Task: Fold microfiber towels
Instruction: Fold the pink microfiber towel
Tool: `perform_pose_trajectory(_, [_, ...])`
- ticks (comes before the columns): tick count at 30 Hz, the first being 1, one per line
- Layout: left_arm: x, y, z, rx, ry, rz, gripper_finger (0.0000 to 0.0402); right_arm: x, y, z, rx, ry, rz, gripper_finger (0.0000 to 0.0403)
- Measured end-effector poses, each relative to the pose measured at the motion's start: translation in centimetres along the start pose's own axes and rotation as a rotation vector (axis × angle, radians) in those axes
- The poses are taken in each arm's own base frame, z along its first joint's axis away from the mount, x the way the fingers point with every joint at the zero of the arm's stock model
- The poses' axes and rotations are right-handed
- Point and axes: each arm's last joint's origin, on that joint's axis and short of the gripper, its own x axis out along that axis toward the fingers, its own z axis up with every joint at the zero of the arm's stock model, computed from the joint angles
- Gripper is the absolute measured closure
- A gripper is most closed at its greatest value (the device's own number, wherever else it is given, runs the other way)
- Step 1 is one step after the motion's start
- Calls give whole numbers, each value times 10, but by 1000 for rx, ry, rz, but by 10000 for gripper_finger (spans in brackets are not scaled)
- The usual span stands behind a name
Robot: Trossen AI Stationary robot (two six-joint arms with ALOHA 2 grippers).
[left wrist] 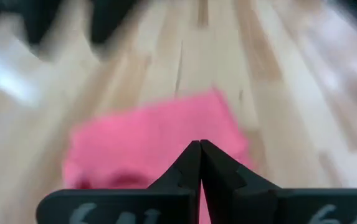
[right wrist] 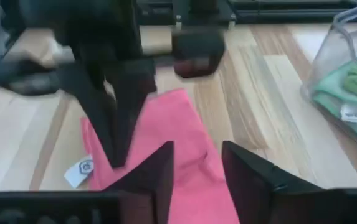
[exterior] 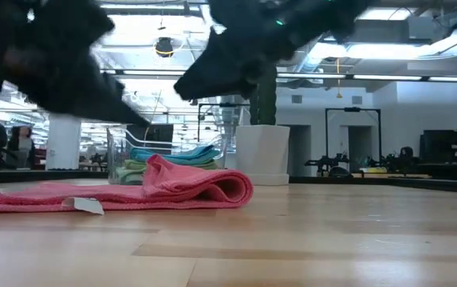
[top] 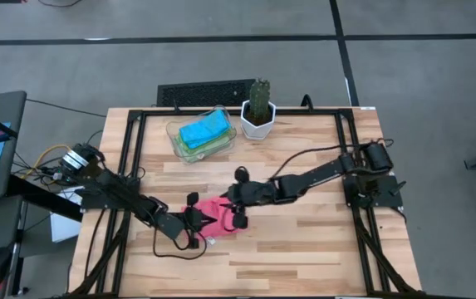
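Looking about halfway: pink towel (top: 217, 218) lies doubled over mid-table, blue and green towels sit in the clear tray (top: 226, 142). Left gripper (top: 194, 224) pressed together, right gripper (top: 239, 218) spread above it.

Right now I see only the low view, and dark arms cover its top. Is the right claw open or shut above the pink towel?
Observer: Open. Its wrist view shows the right claw with a clear gap between the fingers, above the pink towel.
Operator: And the left claw?
Observer: The left claw is shut, tips pressed together.
Operator: From which sides do they come?
Observer: From above, each arm reaches in from its own side of the table, meeting at the towel.
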Motion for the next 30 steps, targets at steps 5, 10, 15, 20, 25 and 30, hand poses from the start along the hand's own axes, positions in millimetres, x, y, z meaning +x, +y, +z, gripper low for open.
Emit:
perform_pose_trajectory(5, [-14, 5, 27, 77, -150, 122, 401, -16, 13, -47, 81, -152, -16, 302])
perform_pose_trajectory(10, [9, 24, 29, 77, -153, 46, 401, -15, 22, -86, 203, -289, -1, 354])
perform_pose_trajectory(15, [31, 37, 10, 28, -62, 56, 402, 5, 31, -111, 222, -233, 13, 391])
perform_pose_trajectory(20, [39, 35, -9, -7, 32, 46, 401, 18, 39, -131, 237, -173, 20, 387])
perform_pose_trajectory(25, [39, 38, -24, -26, 152, 101, 401, 25, 39, -142, 272, -150, 8, 378])
perform_pose_trajectory(30, [39, 38, -25, -24, 159, 98, 401, 18, 42, -133, 231, -187, 31, 392])
